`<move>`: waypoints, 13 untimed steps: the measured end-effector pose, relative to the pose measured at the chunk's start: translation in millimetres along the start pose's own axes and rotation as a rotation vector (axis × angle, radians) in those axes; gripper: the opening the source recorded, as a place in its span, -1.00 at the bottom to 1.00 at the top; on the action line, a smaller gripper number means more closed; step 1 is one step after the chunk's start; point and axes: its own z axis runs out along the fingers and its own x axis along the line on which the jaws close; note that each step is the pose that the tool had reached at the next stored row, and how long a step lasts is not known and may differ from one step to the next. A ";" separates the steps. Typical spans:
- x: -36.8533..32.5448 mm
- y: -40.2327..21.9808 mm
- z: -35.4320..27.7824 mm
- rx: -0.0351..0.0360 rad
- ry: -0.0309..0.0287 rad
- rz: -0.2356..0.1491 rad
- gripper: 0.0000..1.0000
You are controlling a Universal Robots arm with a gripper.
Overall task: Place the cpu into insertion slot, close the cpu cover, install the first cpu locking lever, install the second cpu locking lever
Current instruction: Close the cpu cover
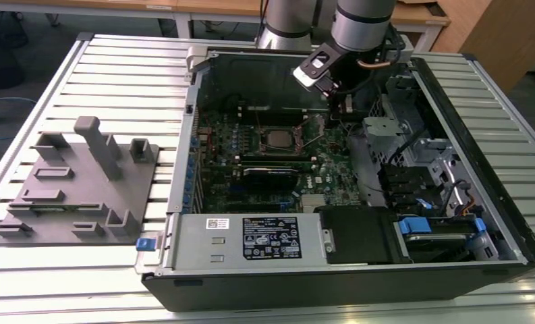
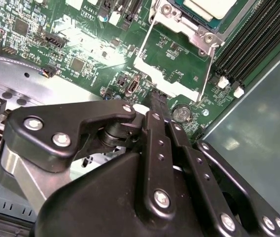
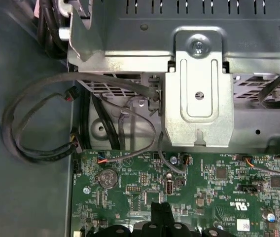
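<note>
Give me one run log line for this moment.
cpu: in insertion slot | cpu cover: open | gripper: shut, tip near cover's free edge

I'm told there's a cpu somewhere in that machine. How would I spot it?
Look into the open black computer case at its green motherboard. Near the board's middle sits a silver-rimmed square insertion slot; the cpu is the flat dull-silver square in it, unlike the long black slots nearby.

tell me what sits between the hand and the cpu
The opened cpu cover, green board showing through its window, in the second wrist view.
</note>
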 end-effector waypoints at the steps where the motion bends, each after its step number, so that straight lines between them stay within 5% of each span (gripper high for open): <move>1: 0.0 -1.1 -0.1 -0.0005 -0.0002 0.000 -0.79; 13: -0.2 -20.8 -1.1 -0.0154 0.0002 0.000 -0.79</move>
